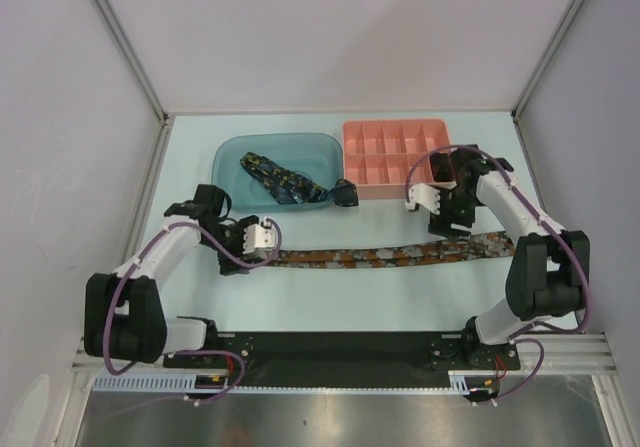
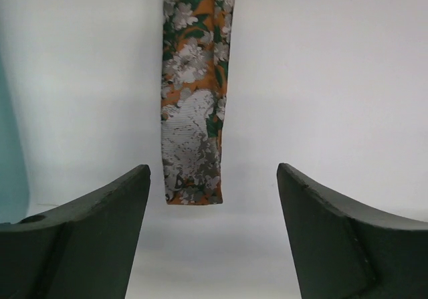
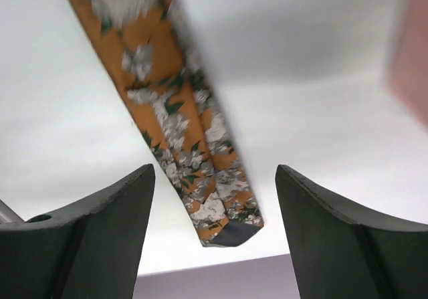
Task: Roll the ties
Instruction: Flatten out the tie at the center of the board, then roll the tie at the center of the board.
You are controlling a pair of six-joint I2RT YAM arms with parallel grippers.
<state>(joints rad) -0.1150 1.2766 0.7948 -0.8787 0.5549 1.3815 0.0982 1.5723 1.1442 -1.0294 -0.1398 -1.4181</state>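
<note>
Orange tie (image 1: 390, 256) lay flat across the table (image 1: 400, 297), below the open, empty jaws of the left gripper (image 2: 212, 168) and right gripper (image 3: 214, 167); navy tie (image 1: 285, 180) sat crumpled, mostly in the tray (image 1: 232, 152).

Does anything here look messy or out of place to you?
One thing: the navy tie lies crumpled in the teal tray, and one end spills over the tray's right rim onto the table, beside the pink divided box. The orange floral tie lies flat and straight, not yet rolled.
</note>
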